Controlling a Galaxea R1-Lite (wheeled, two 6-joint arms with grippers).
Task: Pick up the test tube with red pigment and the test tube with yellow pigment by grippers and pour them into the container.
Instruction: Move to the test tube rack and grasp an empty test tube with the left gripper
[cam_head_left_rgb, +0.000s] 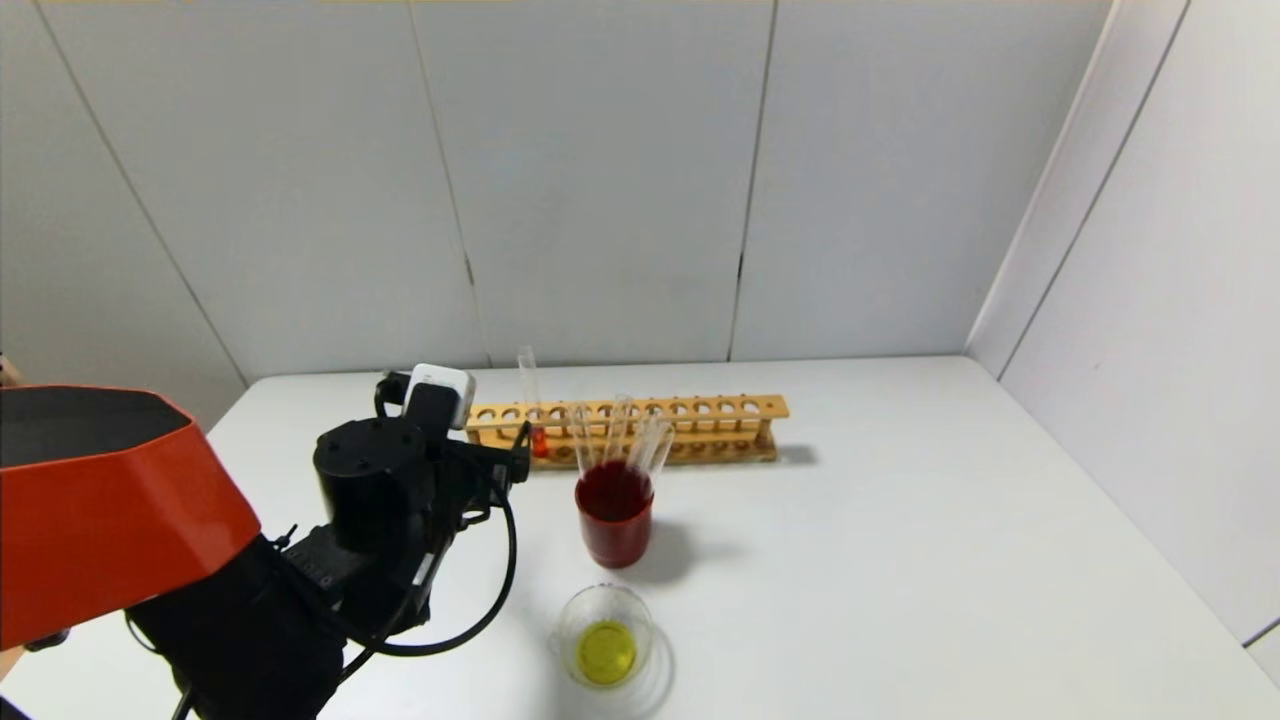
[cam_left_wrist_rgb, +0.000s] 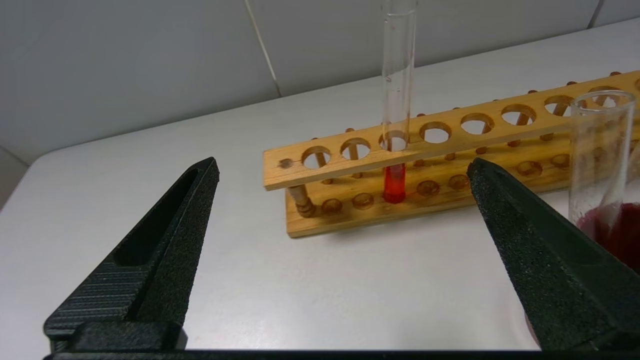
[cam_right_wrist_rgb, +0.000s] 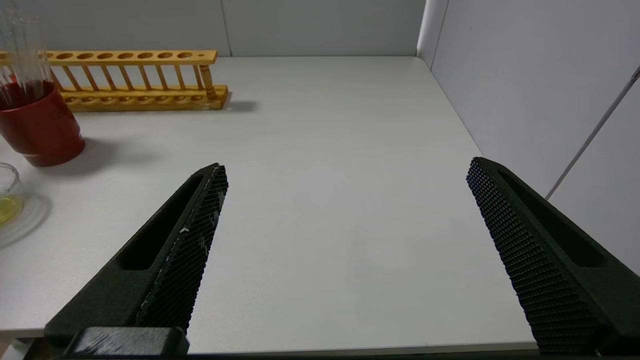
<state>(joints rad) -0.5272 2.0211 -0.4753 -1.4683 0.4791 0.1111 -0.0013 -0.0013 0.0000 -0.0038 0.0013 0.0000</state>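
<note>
Red pigment sits at the base of the test tube with red pigment (cam_left_wrist_rgb: 395, 150), upright in a hole near the left end of the wooden rack (cam_left_wrist_rgb: 450, 165). The left gripper (cam_left_wrist_rgb: 345, 172) hovers just before it, jaws spread wide and empty. Nearer, a red cup (cam_head_left_rgb: 614, 525) holds clear tubes (cam_head_left_rgb: 615, 430); the container (cam_head_left_rgb: 604, 640) holds yellow liquid. The right gripper (cam_right_wrist_rgb: 345, 172) hangs over the table's (cam_right_wrist_rgb: 325, 200) right side, jaws apart.
</note>
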